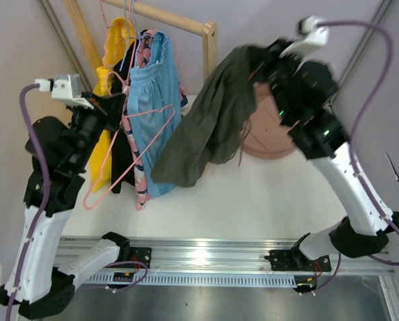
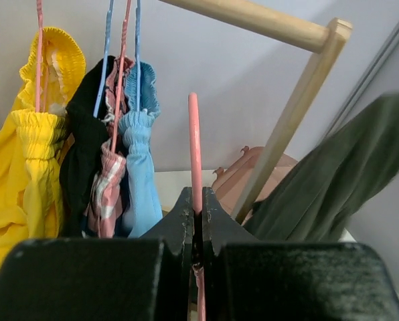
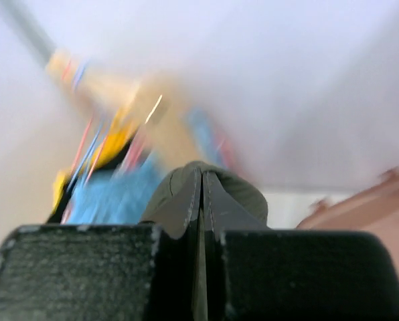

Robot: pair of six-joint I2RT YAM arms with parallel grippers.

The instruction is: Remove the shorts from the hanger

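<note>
The olive green shorts hang free in the air from my right gripper, apart from the pink wire hanger. In the right wrist view the right gripper is shut on a fold of the olive shorts; that view is blurred. My left gripper holds the bare pink hanger, which hangs down in front of the other clothes. In the left wrist view the left gripper is shut on the hanger's pink wire, with the olive shorts off to the right.
A wooden rack at the back carries yellow shorts, blue shorts and dark and plaid garments on hangers. A round pinkish basket sits on the table behind the olive shorts. The rack post stands right of the hanger.
</note>
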